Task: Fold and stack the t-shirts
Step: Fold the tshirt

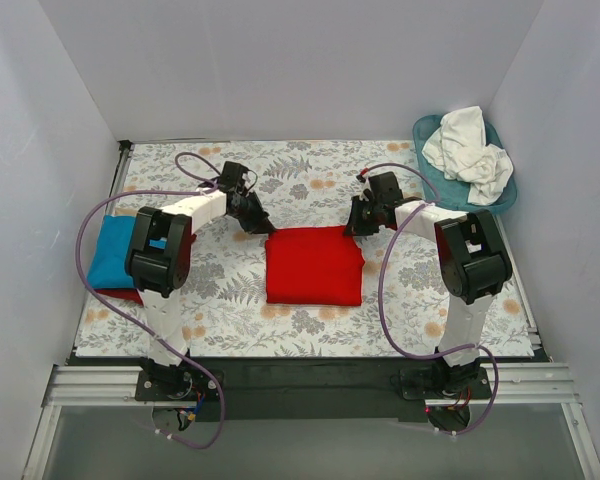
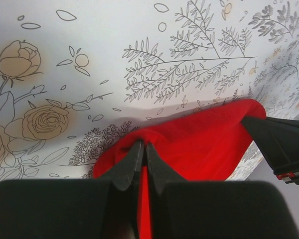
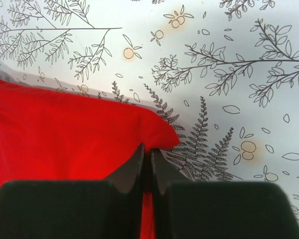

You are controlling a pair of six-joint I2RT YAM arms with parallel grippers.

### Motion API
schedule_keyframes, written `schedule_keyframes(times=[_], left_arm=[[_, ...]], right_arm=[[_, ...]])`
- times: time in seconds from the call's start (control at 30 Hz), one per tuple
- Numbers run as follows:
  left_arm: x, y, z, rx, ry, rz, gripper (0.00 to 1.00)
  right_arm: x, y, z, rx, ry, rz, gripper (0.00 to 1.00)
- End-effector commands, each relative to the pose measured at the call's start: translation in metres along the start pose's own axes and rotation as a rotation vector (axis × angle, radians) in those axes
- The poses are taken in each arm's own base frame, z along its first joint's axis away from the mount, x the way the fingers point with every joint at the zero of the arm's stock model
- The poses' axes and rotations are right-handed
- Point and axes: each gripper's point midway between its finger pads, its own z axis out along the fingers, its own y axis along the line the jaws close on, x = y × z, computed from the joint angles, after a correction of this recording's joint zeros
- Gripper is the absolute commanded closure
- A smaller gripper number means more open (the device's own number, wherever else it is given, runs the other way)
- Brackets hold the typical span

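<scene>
The red t-shirt [image 1: 314, 268] lies folded into a neat rectangle in the middle of the desk, on the flowered table cloth [image 1: 310, 170], a little nearer the near edge than the far one. Both arms reach in over it from the near edge and meet it at its far side. The left gripper [image 1: 257, 220] sits at the shirt's far left corner, and its wrist view shows the two black fingers [image 2: 132, 164] pressed together with a fold of red cloth caught between them. The right gripper [image 1: 358, 226] is at the far right corner, its fingers likewise drawn tight with red showing in the slit between them, so it too pinches the shirt's edge. Over by the left edge of the desk a folded blue t-shirt [image 1: 108, 250] rests, partly hidden behind the left arm, with a strip of red showing under its near side. In the far right corner a teal basket [image 1: 426, 128] holds crumpled white t-shirts [image 1: 468, 150], heaped above its rim.
</scene>
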Motion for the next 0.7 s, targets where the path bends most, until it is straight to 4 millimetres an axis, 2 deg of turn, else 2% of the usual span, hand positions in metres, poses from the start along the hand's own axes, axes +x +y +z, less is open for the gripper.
schedule_keyframes(times=[0.0,0.2,0.37,0.5,0.6,0.67], left_arm=[[-0.012,-0.041,-0.040,0.090,-0.070,0.047,1.00],[-0.020,-0.045,-0.066,0.077,-0.126,0.038,1.00],[-0.030,-0.028,-0.075,0.034,-0.155,-0.008,1.00],[-0.033,-0.013,-0.067,0.024,-0.138,-0.033,1.00],[-0.036,-0.005,-0.051,0.021,-0.115,-0.034,1.00],[-0.041,-0.002,-0.043,0.013,-0.114,-0.033,1.00]], right_arm=[[-0.031,0.015,-0.009,-0.040,-0.084,-0.029,0.92],[-0.042,0.019,-0.022,-0.042,-0.125,-0.037,0.96],[-0.055,0.028,-0.039,-0.066,-0.179,-0.050,0.96],[-0.061,0.031,-0.037,-0.082,-0.187,-0.060,0.96],[-0.061,0.030,-0.026,-0.099,-0.174,-0.059,0.97],[-0.053,0.026,-0.014,-0.103,-0.141,-0.049,0.97]])
